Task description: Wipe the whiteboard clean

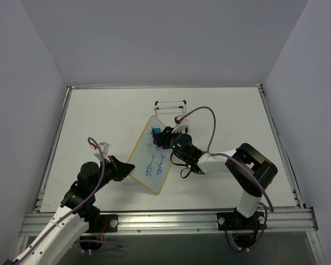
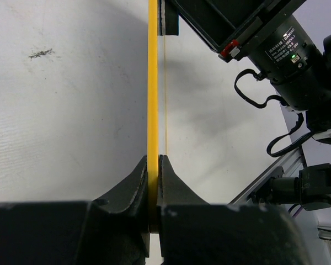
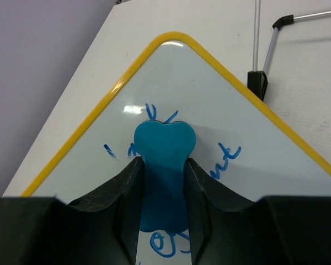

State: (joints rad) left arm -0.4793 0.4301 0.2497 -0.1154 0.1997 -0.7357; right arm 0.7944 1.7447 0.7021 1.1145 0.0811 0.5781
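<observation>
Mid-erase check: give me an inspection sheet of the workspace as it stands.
Surface: white table, metal rail along its near edge.
Job's things: whiteboard is held tilted off the table, blue writing on it; blue eraser at its far corner.
Clutter: wire stand behind the whiteboard.
Grippers: left hand clamps the whiteboard's yellow edge; right hand grips the eraser.
Cables: purple cable loops over the right arm, another along the left; neither crosses the whiteboard.
Surroundings: grey walls on three sides; nothing else seen.
</observation>
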